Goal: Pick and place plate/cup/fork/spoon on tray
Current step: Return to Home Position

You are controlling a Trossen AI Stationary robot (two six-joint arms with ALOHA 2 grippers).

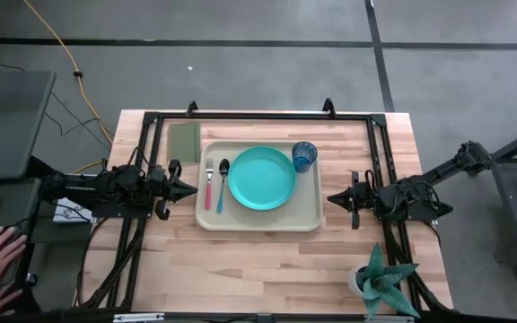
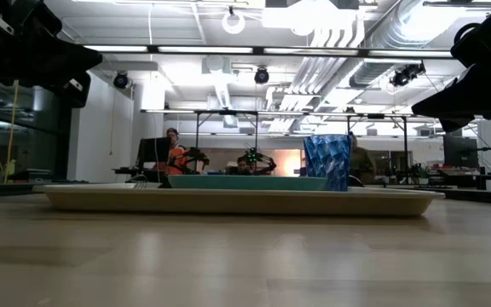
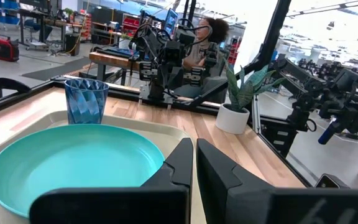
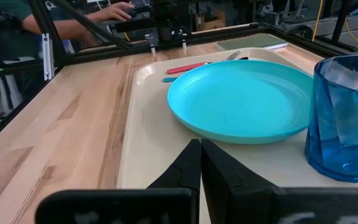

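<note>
While both point inward at tray (image 1: pixel 258 222) | left gripper (image 1: pixel 193 189) pinched closed, empty | right gripper (image 1: pixel 330 198) likewise

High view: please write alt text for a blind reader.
A beige rectangular plastic tray holds a round teal plastic plate, a slim pink-handled fork and blue-handled spoon left of it, and a translucent blue plastic cup upper right. The left tool and right tool, shut, flank the tray.

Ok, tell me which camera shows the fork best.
The high view: the whole fork lies on the tray, beside the spoon. The right wrist view shows it far off, beyond the plate. The low and left wrist views give no clear sight of it.
</note>
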